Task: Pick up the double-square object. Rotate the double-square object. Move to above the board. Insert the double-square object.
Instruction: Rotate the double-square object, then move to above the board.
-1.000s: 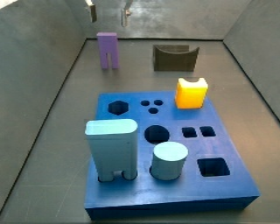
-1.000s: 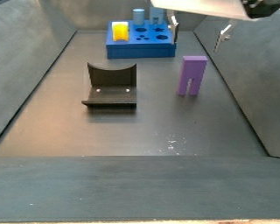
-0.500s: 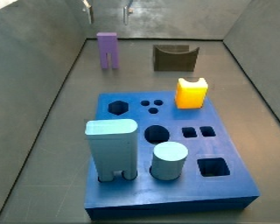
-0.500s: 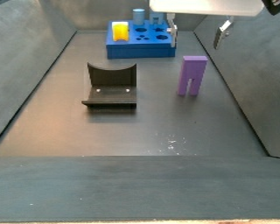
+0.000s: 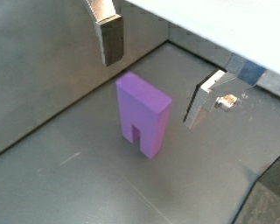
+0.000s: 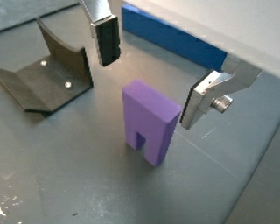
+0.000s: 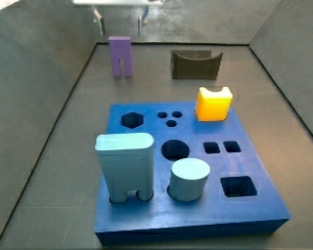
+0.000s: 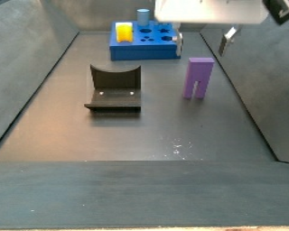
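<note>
The open gripper [image 6: 154, 66] has descended toward the upright lavender plastic double-square object [image 6: 150, 122], fingers [image 6: 106, 39] straddling above it, untouched; grasp pending, royal-blue holed board [image 7: 186, 166] awaits.

end effector [image 5: 160, 74] hangs raised, fingers [image 6: 108, 41] spread apart, empty.

The double-square object [image 6: 150, 131] is plain lavender, and the board [image 7: 186, 166] is royal blue. The gripper [image 5: 164, 68] above the lavender piece has silver fingers [image 5: 208, 94] with dark pads, and the fixture [image 8: 113, 87] is dark olive.
</note>
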{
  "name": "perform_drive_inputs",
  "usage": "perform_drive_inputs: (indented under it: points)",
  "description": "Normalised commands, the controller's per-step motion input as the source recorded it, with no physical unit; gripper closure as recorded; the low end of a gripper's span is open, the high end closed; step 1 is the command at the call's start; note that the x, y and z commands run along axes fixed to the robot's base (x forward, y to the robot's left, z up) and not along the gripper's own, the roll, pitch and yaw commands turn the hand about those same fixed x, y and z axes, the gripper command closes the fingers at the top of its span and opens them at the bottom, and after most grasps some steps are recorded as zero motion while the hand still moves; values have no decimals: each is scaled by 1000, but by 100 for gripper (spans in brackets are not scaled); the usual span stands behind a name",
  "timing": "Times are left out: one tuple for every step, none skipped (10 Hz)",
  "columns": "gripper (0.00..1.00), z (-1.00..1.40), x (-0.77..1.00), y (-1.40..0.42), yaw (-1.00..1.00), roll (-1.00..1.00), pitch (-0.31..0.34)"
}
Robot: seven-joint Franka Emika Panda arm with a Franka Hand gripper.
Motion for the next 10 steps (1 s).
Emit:
perform_drive_inputs:
  points:
    - [0, -895, 24, 6, -28, 9, -45]
    - [0, -810, 22, 6, -25, 10, -44]
    - [0, -639, 24, 8, -21, 12, -46]
    - [0, -470, 28, 10, -19, 14, -45]
    - [0, -347, 32, 12, -18, 15, -43]
    - [0, -266, 34, 13, -18, 16, -39]
    - [100, 0, 0, 0, 0, 0, 0]
    - [100, 1000, -51, 106, 98, 15, -13]
    - [100, 1000, -54, 106, 95, 13, -4]
    - [100, 1000, -56, 99, 76, 9, 5]
